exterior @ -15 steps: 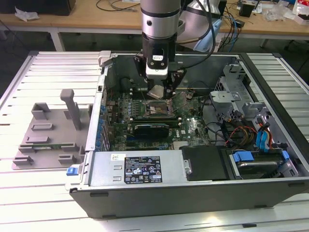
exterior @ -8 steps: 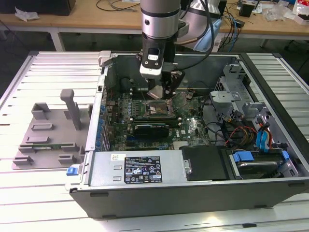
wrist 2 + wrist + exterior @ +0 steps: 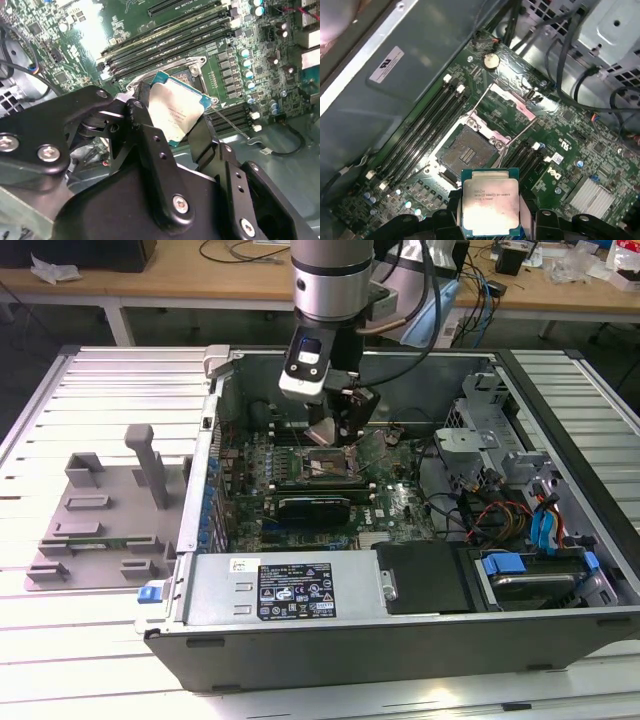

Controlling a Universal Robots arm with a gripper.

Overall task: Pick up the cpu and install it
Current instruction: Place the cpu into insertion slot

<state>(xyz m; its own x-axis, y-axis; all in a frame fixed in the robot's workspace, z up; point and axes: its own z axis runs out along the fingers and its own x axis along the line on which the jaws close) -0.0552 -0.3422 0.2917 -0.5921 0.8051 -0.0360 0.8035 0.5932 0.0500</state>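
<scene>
Inside the open computer case (image 3: 400, 640), above the green motherboard (image 3: 400, 505): pick-up done, seating apparently left, with the socket (image 3: 467, 150) bare, the gripper (image 3: 490, 212) clamped on two opposite edges of the cpu (image 3: 490, 202), metal top showing, held clear of the board near that socket.

Slatted table (image 3: 100, 380): computer case (image 3: 400, 645); grey fixture (image 3: 100, 530)

The cpu (image 3: 490, 202) has a dull silver metal top; the gripper (image 3: 175, 114) is matt black.
</scene>
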